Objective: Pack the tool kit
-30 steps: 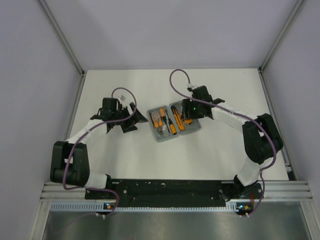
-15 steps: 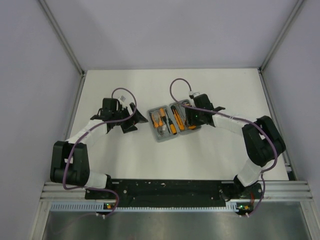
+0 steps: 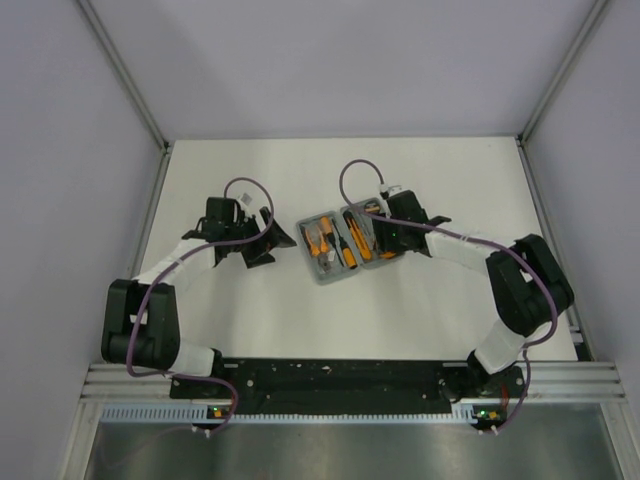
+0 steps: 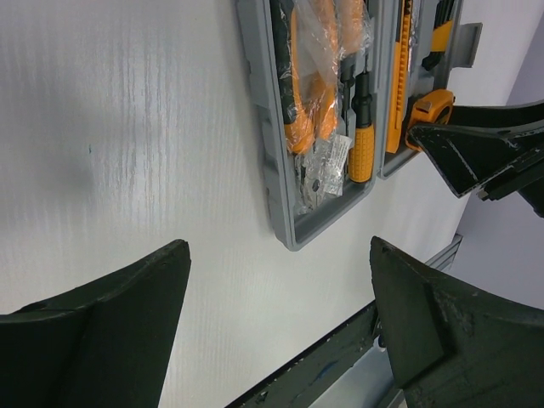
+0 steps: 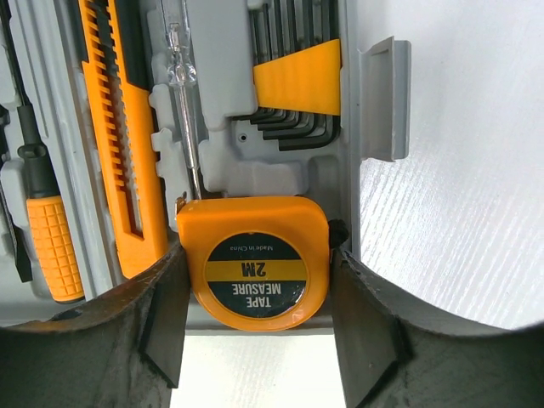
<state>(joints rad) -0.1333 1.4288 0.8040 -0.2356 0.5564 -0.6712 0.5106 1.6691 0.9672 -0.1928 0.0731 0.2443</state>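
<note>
The grey tool kit case (image 3: 322,272) lies open mid-table, also in the left wrist view (image 4: 270,161). It holds orange-and-black screwdrivers (image 4: 361,136), bagged pliers (image 4: 308,85), an orange knife (image 5: 119,127) and hex keys (image 5: 293,93). My right gripper (image 5: 255,255) is closed around the orange tape measure (image 5: 255,272) at the near corner of the case's right half, with both fingers against its sides. It shows from above (image 3: 380,240). My left gripper (image 4: 279,246) is open and empty over bare table just left of the case (image 3: 280,238).
The case's grey latch tab (image 5: 387,98) sticks out on its right edge. The black base rail (image 3: 330,375) runs along the near edge. Metal frame posts (image 3: 140,110) stand at the back corners.
My right gripper has shifted a little right and nearer over the case's right half, and the case has nudged slightly left. The left arm has barely moved.
</note>
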